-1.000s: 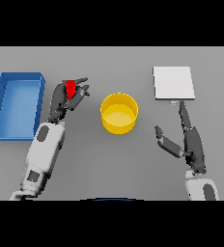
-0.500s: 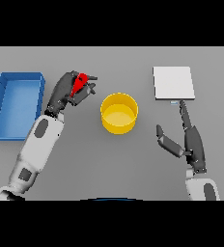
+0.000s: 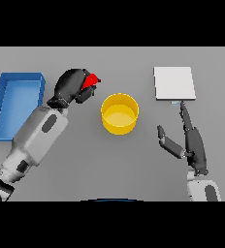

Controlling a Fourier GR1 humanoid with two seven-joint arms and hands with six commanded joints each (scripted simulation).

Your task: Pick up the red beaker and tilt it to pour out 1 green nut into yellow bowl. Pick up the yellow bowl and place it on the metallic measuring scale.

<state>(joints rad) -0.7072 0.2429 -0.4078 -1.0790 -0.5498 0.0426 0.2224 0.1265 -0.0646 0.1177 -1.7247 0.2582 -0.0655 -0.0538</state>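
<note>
My left hand (image 3: 70,86) is shut on the red beaker (image 3: 89,81), holding it above the table just left of the yellow bowl (image 3: 120,113). The beaker is tilted with its mouth toward the bowl, and most of it is hidden by my fingers. The bowl stands upright at the table's middle; I see no nut in it. The metallic measuring scale (image 3: 174,83) lies flat at the back right. My right hand (image 3: 192,141) rests open on the table below the scale, fingers pointing toward it.
A blue open tray (image 3: 16,102) lies at the far left, beside my left forearm. Bare grey table spreads in front of the bowl and between the bowl and the scale.
My left hand has lifted the red beaker, carried it right toward the bowl and tipped it further. The right hand, the bowl and the scale have stayed put.
</note>
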